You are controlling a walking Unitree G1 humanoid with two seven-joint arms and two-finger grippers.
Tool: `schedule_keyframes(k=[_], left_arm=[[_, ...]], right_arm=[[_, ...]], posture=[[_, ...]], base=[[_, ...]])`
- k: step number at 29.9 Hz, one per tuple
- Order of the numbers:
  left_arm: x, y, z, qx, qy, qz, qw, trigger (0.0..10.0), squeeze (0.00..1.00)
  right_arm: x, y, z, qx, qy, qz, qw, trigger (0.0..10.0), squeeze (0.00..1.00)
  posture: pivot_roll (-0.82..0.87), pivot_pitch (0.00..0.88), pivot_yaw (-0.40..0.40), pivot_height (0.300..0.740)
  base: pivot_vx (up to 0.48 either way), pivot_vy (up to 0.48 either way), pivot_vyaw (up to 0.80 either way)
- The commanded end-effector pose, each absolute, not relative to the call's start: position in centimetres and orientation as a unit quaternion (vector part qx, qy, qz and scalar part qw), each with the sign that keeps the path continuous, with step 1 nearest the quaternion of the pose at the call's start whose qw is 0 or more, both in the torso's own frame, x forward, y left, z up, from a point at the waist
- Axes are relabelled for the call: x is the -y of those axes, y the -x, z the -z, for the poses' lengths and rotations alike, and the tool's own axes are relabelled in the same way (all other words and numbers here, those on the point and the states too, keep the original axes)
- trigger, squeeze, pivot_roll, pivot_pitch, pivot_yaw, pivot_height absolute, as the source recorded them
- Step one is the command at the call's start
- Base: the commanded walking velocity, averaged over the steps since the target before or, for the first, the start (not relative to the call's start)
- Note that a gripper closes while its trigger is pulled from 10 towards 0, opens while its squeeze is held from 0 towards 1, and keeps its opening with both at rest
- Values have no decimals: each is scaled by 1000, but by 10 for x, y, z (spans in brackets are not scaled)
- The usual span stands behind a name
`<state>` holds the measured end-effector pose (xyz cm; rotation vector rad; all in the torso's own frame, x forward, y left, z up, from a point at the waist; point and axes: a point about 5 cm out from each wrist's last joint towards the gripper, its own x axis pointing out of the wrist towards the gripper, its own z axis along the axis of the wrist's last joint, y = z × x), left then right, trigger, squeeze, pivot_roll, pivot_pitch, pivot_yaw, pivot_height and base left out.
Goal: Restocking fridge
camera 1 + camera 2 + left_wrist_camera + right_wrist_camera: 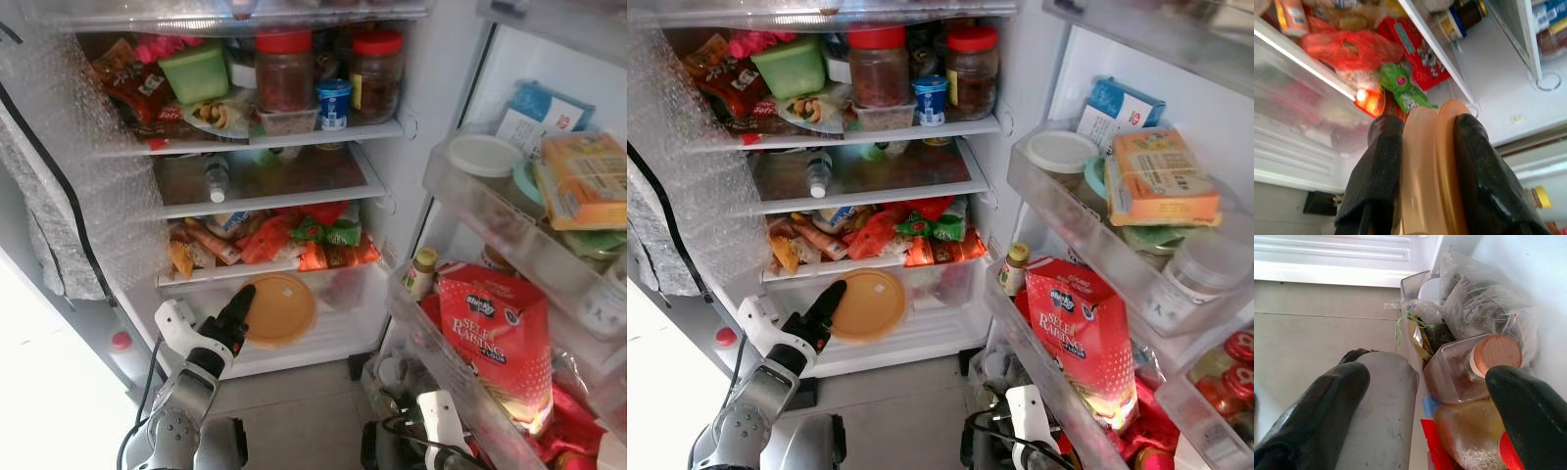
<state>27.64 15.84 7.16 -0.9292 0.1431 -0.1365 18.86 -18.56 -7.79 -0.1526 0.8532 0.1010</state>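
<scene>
Orange lid (279, 309), round and flat, is what we hold in our left gripper (238, 311), down in front of the lowest part of the open fridge (392, 196). Through our left wrist camera we see the two black fingers (1381, 171) pressed against either face of the lid, so the gripper is closed tight on its edge. The lid stands nearly upright, facing out of the fridge, just in front of the clear bottom drawer (338, 289).

Above it we see a shelf crowded with red and orange snack packets (269, 240) and a green packet (343, 233). On the shelf above that, a small bottle (217, 179) lies on its side. On the top shelf stand two red-capped jars (284, 70), a green box (196, 70) to their left, and a small blue tub (334, 104) between the jars.

On our right, the open door holds a red flour bag (495, 338) on its lower rack, with a small yellow-capped bottle (421, 272) at the far end. The upper rack carries a white lid (485, 155) and an orange packet (586, 178).

Our right gripper (1425, 401) hangs low beside the door, its fingers spread wide apart and holding nothing. Between them we see a grey cylinder (1383, 411), a clear flask with an orange stopper (1497, 352) and some plastic bags (1484, 303).
</scene>
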Motion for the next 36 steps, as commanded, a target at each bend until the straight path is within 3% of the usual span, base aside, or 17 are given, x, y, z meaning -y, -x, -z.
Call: schedule_keyframes(k=[1,36], left_arm=[[-156,-280,-75,-62,448,65,890,10000,0],[-147,-282,-87,-51,436,104,893,10000,0]], right_arm=[[190,-144,99,-499,75,-44,862,10000,0],[189,-144,99,-500,84,-55,861,10000,0]], posture=[[-36,69,27,563],[-29,76,29,563]], base=[[0,0,0],[263,0,0]])
